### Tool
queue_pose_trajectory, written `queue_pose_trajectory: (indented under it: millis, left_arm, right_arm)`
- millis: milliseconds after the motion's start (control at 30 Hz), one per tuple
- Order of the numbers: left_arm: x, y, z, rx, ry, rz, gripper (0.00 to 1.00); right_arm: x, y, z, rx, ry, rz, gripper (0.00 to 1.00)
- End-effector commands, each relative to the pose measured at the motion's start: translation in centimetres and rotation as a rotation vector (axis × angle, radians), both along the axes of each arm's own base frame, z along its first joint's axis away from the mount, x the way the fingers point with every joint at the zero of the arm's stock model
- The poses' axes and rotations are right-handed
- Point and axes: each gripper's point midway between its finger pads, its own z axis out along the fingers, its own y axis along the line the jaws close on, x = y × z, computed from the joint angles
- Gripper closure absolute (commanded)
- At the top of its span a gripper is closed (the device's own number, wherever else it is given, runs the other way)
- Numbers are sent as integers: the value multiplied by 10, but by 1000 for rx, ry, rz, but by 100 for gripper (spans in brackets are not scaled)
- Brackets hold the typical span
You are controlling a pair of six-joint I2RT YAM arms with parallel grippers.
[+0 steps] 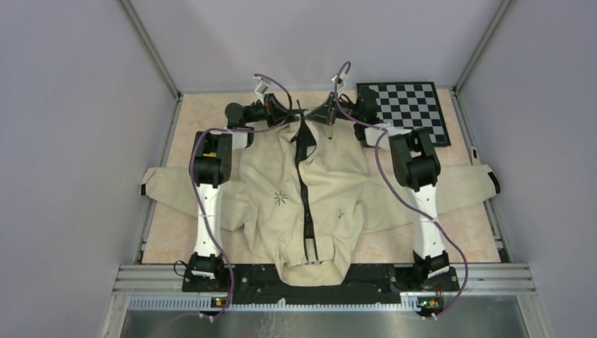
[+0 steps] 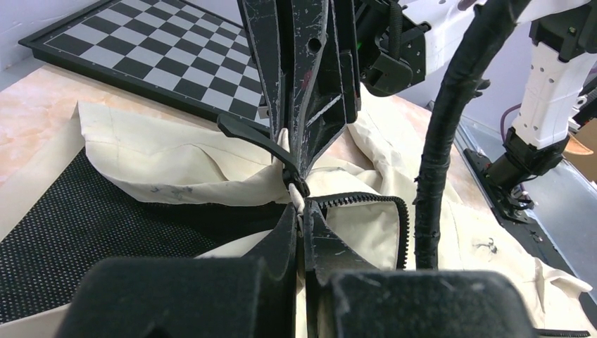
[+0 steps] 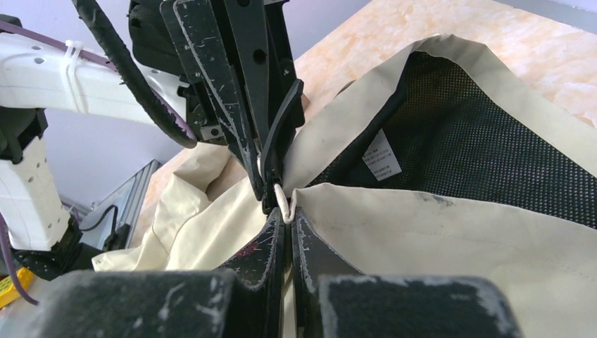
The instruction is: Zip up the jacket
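The cream jacket (image 1: 281, 197) lies spread on the table, collar toward the arm bases and hem at the far side. Its black zipper (image 1: 305, 204) is undone, its two sides unjoined from hem to collar. My left gripper (image 1: 304, 118) and right gripper (image 1: 322, 118) meet tip to tip at that far edge. In the left wrist view my left gripper (image 2: 303, 211) is shut on a fold of cream hem beside the zipper teeth (image 2: 373, 199). The right gripper (image 3: 283, 211) is shut on the same kind of cream fold, with the black mesh lining (image 3: 479, 155) exposed beside it.
A black-and-white chessboard (image 1: 408, 109) lies at the back right, just past the hem. The sleeves reach both table sides, with dark cuffs (image 1: 493, 182) at the edges. Grey walls enclose the table. The right arm's cable (image 2: 440, 141) hangs close to the grippers.
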Motion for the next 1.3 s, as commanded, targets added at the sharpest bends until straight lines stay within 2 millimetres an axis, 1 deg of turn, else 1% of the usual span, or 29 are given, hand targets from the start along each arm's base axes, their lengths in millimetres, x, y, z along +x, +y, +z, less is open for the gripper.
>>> queue_pose_trajectory:
  millis: [0,67,133,200,233,267,367,433,500,567,633,700,733,867,967,1067,1133,1267]
  left_arm:
    - [-15,-8,-11,52,-18,-86,100]
    - [-14,-9,-12,55,-15,-82,100]
    - [-10,-10,-10,50,-21,-64,100]
    - [-4,-9,-5,38,-18,-23,99]
    - [-1,-8,3,32,-25,1,96]
    - [5,-7,8,26,-14,36,91]
    - [17,-1,22,10,-15,153,72]
    - [22,3,31,-2,-15,213,57]
    - [24,6,37,-9,8,246,45]
    - [28,8,43,-23,29,286,41]
    - [36,12,49,-44,68,362,36]
    - [42,15,55,-54,92,430,19]
    - [45,15,58,-53,100,468,17]
    - [58,9,67,14,83,637,14]
    - [57,-2,85,21,58,715,15]
    - [62,-11,93,51,33,796,16]
    - [66,-15,92,85,27,837,18]
    - [74,-17,95,106,22,908,30]
  right_arm:
    - [11,-16,101,127,-223,-142,100]
    - [10,-17,106,140,-233,-149,100]
    - [7,-17,107,139,-243,-136,100]
    - [1,-15,101,125,-262,-97,100]
    - [0,-15,95,113,-265,-87,100]
    - [-1,-14,89,100,-268,-79,100]
    - [-2,-13,77,80,-267,-53,100]
    - [-1,-13,74,75,-264,-53,100]
    - [-1,-13,71,68,-260,-52,100]
    - [0,-12,68,62,-254,-50,100]
    - [1,-12,67,59,-251,-53,100]
    - [2,-13,67,58,-248,-58,100]
    - [2,-13,66,57,-246,-59,100]
    - [2,-12,66,56,-242,-58,100]
    - [2,-10,64,49,-237,-58,100]
    - [2,-8,62,38,-237,-62,100]
    - [2,-8,63,35,-238,-63,100]
    - [1,-7,63,34,-240,-63,100]
